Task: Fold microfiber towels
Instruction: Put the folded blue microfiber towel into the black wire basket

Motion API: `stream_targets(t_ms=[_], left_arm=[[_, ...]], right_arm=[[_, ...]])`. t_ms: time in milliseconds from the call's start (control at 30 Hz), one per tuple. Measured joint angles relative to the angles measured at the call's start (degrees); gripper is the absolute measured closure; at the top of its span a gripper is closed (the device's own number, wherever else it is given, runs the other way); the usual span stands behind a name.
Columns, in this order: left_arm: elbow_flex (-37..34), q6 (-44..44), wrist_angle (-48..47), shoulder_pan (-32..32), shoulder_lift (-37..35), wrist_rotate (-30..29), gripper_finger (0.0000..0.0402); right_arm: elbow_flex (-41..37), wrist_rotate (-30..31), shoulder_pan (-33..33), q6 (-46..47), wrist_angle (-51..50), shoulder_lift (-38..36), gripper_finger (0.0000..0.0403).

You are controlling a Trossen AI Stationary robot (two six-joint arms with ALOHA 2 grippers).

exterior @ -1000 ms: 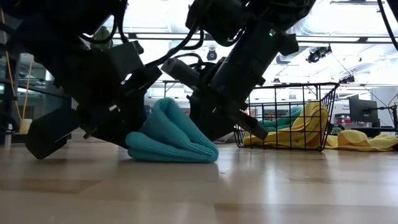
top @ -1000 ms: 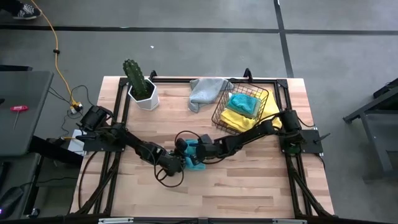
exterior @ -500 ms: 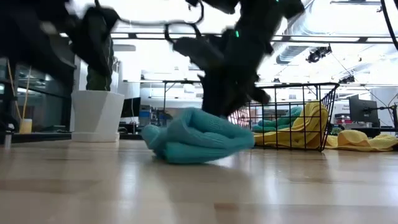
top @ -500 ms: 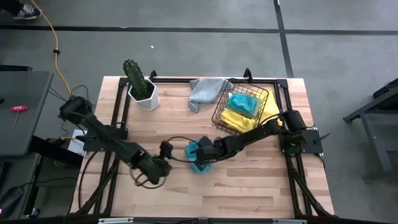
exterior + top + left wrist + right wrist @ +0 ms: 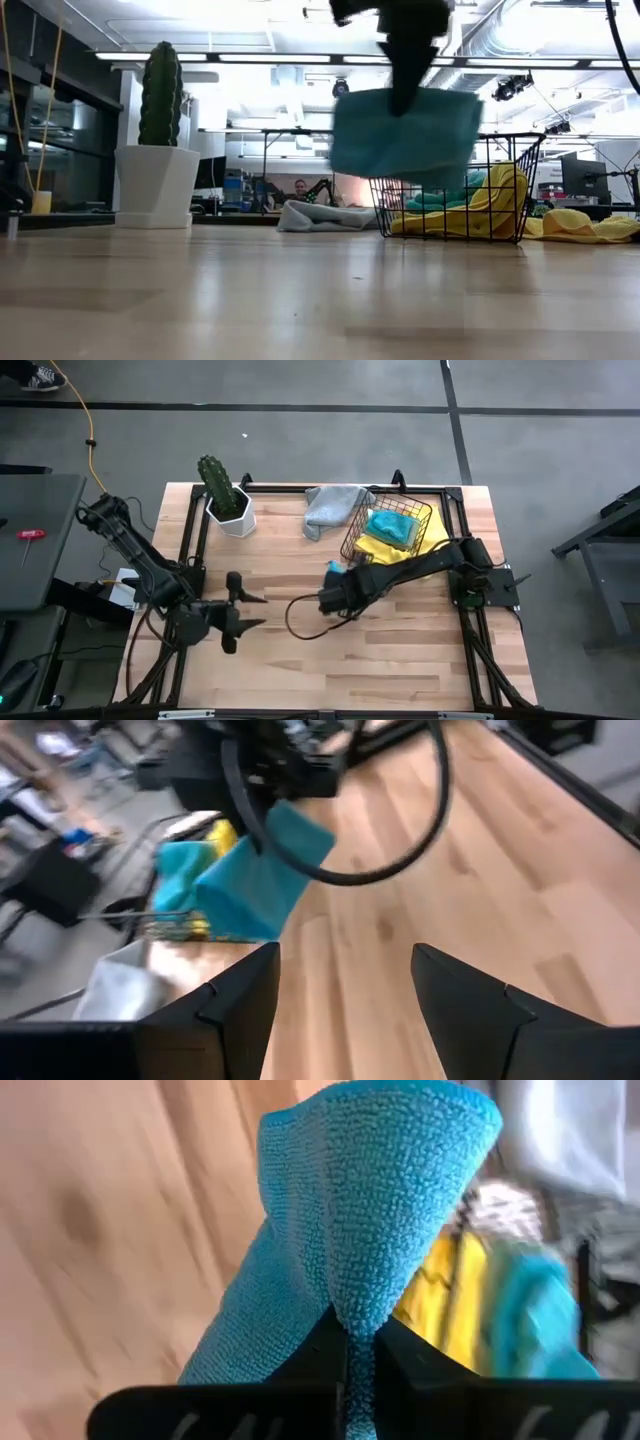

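Pinching a folded teal towel [image 5: 405, 135] aloft near the basket [image 5: 385, 535], our right gripper [image 5: 350, 1342] carries one finished fold; our left gripper [image 5: 238, 613] waits spread wide. Grey [image 5: 330, 508], yellow [image 5: 375, 555] and teal [image 5: 392, 526] towels look unfolded.

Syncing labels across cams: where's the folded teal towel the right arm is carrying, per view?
High view: folded teal towel barely visible at the right gripper, just left of the wire basket.
Low view: towel hangs above the table, upper centre, in front of the basket.
Left wrist view: towel upper left, basket behind it.
Right wrist view: towel fills the centre, pinched between the fingers.
Shared landmark: the basket.
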Motion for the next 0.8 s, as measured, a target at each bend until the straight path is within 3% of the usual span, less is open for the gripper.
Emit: stream_targets(t_ms=[200,367,800], left_arm=[[0.0,-0.99,-0.11,0.08,-0.03,-4.63,0.0185],[-0.02,-0.99,-0.13,0.16,0.89,-5.02,0.0185],[-0.02,-1.32,-0.11,0.18,0.94,-5.01,0.0185]], right_arm=[[0.65,0.68,-1.05,1.08,-11.51,0.06,0.0402],[0.21,1.33,-2.15,-4.57,-10.7,-0.28,0.0403],[0.24,-0.51,-8.2,-1.74,-11.12,-0.79,0.0403]])
